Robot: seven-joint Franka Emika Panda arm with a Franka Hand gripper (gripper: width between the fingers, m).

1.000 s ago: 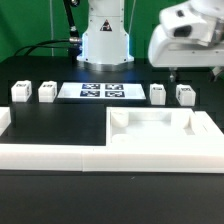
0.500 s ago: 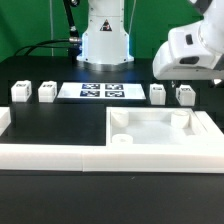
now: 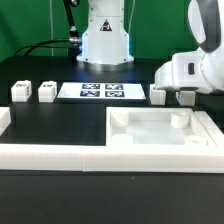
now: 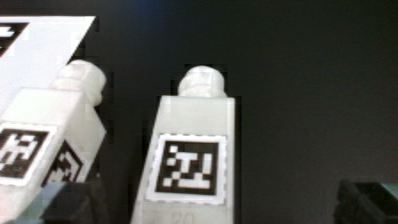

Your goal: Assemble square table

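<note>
Wrist view: two tagged legs [image 4: 196, 145]

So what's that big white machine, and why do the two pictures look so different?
It's a robot arm that builds a little table from loose parts. One picture comes from a camera standing off the arm and shows everything. The other comes from a camera on the arm's wrist, so it sees up close. On the black surface lie a white tabletop, a flat marker board, and small legs: two at the exterior view's left, and two under the hand, big in the wrist picture. The hand is open and holds nothing.
</note>
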